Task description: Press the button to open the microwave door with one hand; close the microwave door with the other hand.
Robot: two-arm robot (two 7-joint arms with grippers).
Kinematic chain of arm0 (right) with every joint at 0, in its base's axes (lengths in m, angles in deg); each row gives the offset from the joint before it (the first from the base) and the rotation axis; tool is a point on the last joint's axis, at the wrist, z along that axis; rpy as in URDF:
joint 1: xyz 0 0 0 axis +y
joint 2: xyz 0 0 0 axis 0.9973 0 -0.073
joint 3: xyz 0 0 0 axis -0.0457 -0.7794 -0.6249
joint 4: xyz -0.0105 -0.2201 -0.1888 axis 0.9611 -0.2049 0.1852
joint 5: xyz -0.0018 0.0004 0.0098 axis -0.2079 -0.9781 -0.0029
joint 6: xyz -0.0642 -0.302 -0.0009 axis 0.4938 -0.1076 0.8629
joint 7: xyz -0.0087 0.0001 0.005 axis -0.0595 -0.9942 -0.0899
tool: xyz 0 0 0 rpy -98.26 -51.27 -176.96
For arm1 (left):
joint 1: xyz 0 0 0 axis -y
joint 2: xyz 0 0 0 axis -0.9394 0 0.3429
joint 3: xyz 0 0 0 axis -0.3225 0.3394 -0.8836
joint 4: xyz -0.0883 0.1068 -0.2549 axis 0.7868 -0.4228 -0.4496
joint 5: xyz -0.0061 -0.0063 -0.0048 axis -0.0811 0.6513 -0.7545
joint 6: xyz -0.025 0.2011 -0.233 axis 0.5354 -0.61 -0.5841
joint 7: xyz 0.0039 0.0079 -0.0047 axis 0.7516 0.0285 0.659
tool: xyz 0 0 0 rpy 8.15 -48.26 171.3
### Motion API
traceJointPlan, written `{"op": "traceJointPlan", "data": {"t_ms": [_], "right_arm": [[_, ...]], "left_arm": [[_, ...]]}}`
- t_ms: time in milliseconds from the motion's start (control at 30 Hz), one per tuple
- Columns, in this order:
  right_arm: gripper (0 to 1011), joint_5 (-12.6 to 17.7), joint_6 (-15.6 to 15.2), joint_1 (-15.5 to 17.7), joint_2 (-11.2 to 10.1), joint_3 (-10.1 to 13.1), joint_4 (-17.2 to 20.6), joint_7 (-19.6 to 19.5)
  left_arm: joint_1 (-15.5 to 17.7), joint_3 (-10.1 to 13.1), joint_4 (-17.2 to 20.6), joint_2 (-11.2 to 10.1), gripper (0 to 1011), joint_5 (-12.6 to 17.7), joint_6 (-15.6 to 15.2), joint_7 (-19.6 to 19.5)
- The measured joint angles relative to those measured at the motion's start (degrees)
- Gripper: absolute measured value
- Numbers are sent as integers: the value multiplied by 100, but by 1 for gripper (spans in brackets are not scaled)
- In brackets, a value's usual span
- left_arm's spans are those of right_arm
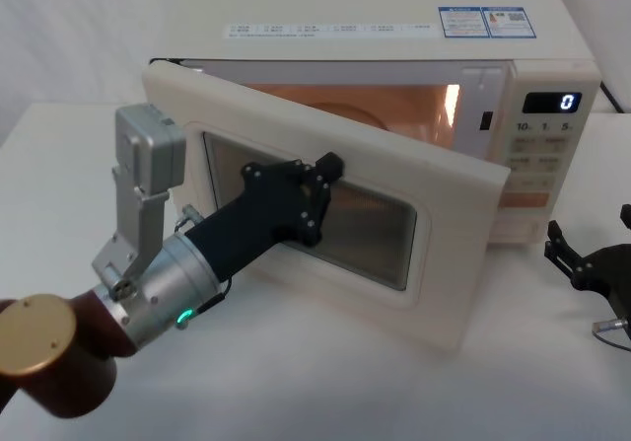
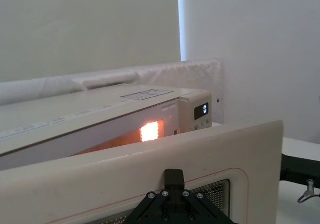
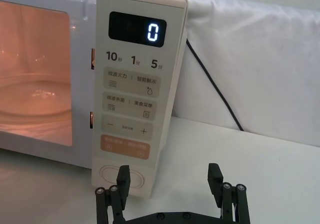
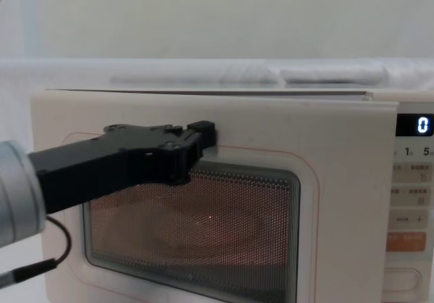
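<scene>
The microwave door (image 1: 449,263) stands partly open, hinged at the left, its cavity lit orange. My left gripper (image 1: 322,177), black on a silver wrist with a green ring, is shut, with its tip against the door's outer face at the upper edge of the mesh window (image 4: 224,228). The same tip (image 2: 173,177) touches the door (image 2: 235,149) in the left wrist view. My right gripper (image 3: 169,181) is open and low near the table, in front of the control panel (image 3: 135,83). The cream pill-shaped button (image 3: 107,176) sits at the panel's bottom, just beyond one finger.
The microwave (image 1: 394,41) stands on a white table (image 1: 513,372) against a white draped backdrop. A glass turntable (image 3: 30,96) lies inside. A black cable (image 3: 215,91) hangs behind the panel. The display (image 1: 552,103) reads 0.
</scene>
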Motion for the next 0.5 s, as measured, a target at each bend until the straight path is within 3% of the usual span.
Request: {"op": "traceJointPlan", "data": {"t_ms": [500], "right_arm": [[1002, 0, 0, 0, 0, 0, 0, 0]], "left_arm": [[481, 195, -386, 258, 0, 141, -188, 7]]}}
